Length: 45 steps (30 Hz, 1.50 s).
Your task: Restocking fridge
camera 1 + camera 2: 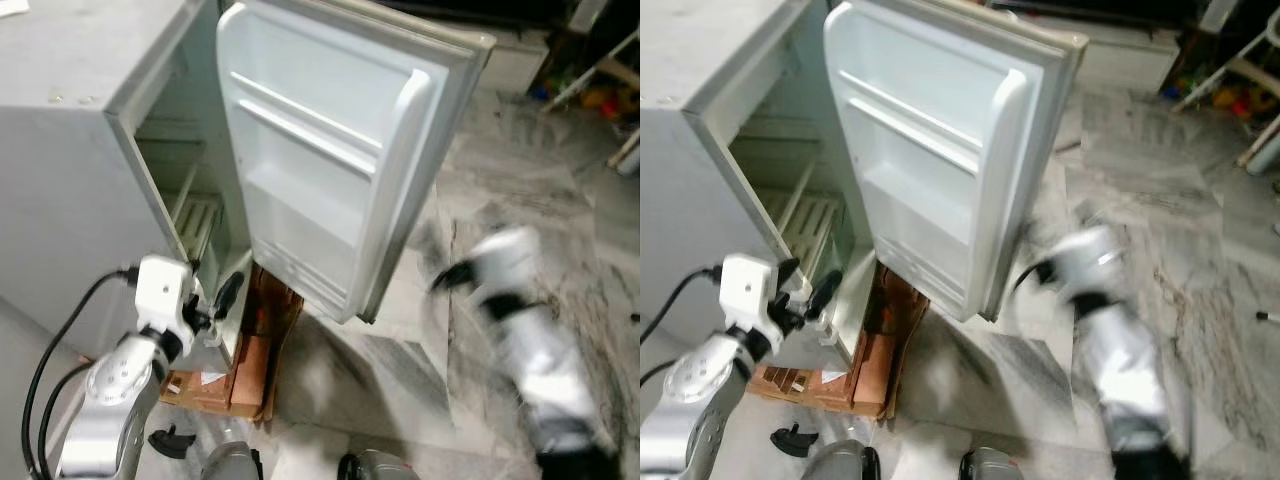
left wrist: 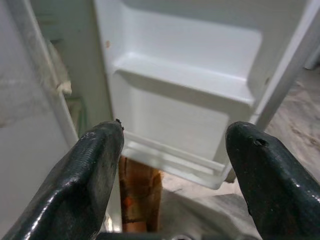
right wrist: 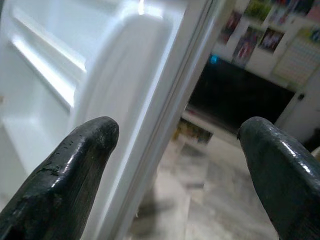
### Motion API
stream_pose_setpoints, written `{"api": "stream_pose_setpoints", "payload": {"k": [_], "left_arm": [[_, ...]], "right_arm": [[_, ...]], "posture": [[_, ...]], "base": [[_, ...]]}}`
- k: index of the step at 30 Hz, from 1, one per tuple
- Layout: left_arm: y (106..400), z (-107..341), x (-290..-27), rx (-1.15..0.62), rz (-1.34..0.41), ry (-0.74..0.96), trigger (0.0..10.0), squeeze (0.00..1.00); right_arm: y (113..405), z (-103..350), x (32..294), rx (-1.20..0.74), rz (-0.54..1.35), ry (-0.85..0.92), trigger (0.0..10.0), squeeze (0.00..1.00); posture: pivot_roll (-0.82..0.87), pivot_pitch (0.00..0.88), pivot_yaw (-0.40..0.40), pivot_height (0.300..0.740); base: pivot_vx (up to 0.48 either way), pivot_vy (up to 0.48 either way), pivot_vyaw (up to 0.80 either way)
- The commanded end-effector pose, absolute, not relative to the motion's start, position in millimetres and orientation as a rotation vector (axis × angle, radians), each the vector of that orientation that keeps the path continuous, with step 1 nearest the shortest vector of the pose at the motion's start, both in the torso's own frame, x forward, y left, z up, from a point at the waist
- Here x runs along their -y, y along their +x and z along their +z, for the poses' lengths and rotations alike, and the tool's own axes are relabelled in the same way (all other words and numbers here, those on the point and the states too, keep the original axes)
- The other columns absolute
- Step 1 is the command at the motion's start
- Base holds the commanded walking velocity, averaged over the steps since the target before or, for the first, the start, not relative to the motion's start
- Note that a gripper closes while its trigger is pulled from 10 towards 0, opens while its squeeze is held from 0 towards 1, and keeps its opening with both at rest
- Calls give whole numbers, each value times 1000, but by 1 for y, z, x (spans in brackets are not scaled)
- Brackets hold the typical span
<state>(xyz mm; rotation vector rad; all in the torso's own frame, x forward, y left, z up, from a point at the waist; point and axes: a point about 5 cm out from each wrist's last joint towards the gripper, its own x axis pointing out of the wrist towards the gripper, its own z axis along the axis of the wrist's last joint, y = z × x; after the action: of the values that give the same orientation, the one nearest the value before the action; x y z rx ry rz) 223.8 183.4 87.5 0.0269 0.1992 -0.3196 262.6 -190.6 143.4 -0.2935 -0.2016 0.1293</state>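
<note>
Left gripper (image 2: pixel 172 150) open near fridge (image 1: pixel 90 150); right gripper (image 3: pixel 175 150) open beside fridge door (image 1: pixel 330 150), blurred.

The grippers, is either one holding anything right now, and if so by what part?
Nothing is held. The left gripper is open facing the fridge door, and the right gripper is open beside the door's edge.
</note>
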Motion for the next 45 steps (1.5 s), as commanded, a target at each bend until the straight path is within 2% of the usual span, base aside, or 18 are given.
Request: {"api": "stream_pose_setpoints", "payload": {"k": [1, 4, 12, 18, 31, 35, 45], "left_arm": [[228, 93, -172, -161, -358, 45, 10000, 0], [230, 94, -165, -150, -384, 55, 10000, 0], [234, 95, -162, -139, -397, 52, 10000, 0], [246, 95, -159, -115, -380, 74, 10000, 0], [269, 98, -135, -78, -486, 95, 10000, 0], [281, 103, -125, -46, -582, 205, 10000, 0], [294, 106, -118, -14, -600, 213, 10000, 0]], "right_arm": [[256, 120, 181, 99, 170, -262, 10000, 0], [255, 120, 171, 103, 193, -255, 10000, 0], [253, 111, 165, 53, 210, -214, 10000, 0], [242, 88, 161, -67, 244, -118, 10000, 0], [245, 85, 165, -92, 244, -111, 10000, 0], [247, 86, 166, -93, 243, -115, 10000, 0], [249, 84, 168, -99, 235, -119, 10000, 0]], "posture": [[124, 38, -40, 740], [120, 37, -42, 740], [119, 33, -40, 740], [120, 25, -40, 740], [102, 23, -38, 740], [94, 24, -38, 740], [89, 25, -36, 740]], "base": [[364, -307, 0], [365, -309, 0], [337, -338, 0], [443, 0, 0], [443, 0, 0], [439, 0, 0], [439, 0, 0]]}}
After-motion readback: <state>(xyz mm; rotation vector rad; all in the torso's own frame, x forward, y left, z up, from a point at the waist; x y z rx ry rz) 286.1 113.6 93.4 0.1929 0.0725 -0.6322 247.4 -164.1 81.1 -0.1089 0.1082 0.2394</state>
